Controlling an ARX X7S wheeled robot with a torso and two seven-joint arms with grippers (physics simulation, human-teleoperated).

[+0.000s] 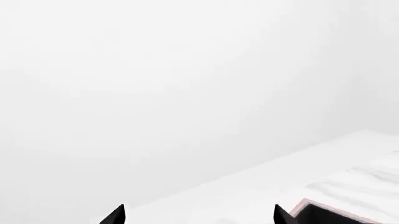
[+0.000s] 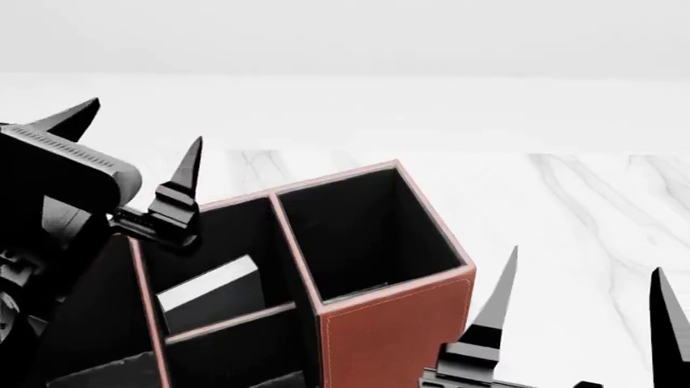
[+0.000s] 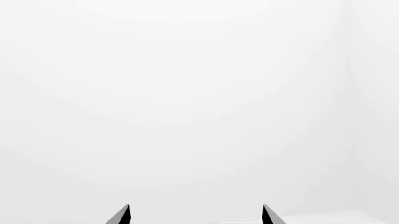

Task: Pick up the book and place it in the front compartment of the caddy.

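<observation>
Both claws, left (image 2: 135, 137) and right (image 2: 587, 283), gape empty beside the caddy (image 2: 393, 331), whose compartments show no book.

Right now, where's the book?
In the head view, the book is nowhere to be seen, and the wrist views don't show it either.
</observation>
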